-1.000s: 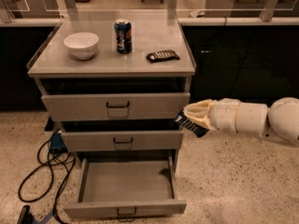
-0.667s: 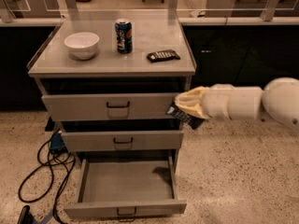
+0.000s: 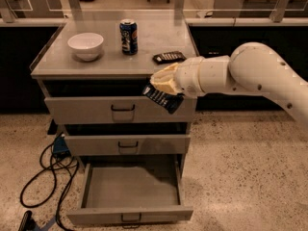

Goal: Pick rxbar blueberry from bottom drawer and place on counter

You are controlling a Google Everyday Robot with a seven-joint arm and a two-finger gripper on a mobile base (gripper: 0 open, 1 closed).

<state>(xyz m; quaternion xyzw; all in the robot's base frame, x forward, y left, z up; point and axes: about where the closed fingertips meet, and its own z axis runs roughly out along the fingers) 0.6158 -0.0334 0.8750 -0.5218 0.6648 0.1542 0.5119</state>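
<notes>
Navy-wrapped rxbar blueberry (image 3: 162, 100) hangs just beneath the fingers of the gripper (image 3: 161, 87), which clamp it. Its long axis slants down rightward.

**A:** Illumination?

**B:** Dim and warm, falling from overhead. The counter (image 3: 110, 62) carries a pale sheen, and the bowl (image 3: 85, 45) and can (image 3: 128, 36) throw short, soft shadows.

**A:** Darkest zones?

**B:** The recess (image 3: 96, 87) under the counter and the black cabinet fronts (image 3: 19, 71) behind. The gripper (image 3: 161, 88), just in front of the counter's front edge and clasping the rxbar blueberry (image 3: 163, 100), is lit on top and shaded beneath.
</notes>
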